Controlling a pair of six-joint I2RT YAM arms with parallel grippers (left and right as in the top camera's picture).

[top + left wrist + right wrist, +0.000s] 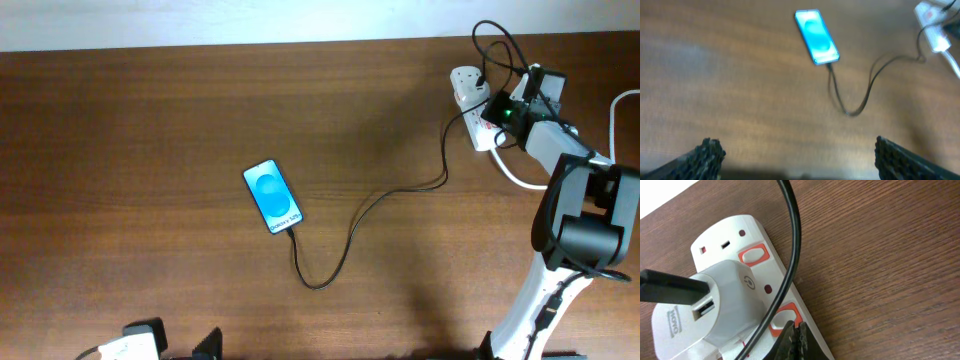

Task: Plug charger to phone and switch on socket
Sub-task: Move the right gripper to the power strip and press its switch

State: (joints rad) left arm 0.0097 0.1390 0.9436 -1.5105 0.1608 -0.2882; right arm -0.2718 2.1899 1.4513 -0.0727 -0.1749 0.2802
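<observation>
The phone [272, 195] lies mid-table with its blue screen lit; it also shows in the left wrist view [816, 36]. The black charger cable [375, 205] runs from the phone's lower end in a loop to a white adapter [710, 307] plugged into the white socket strip [468, 92]. In the right wrist view the strip [747, 235] has red-rimmed switches [753, 255]. My right gripper [795, 340] is shut, its tips pressing on the nearer switch [782, 317]. My left gripper [795, 155] is open and empty, raised near the front edge.
The strip's thick white cord [520, 180] curves off to the right beside the right arm [575, 215]. A white wall edge lies just behind the strip. Bare wood table [150, 120] spreads left of the phone.
</observation>
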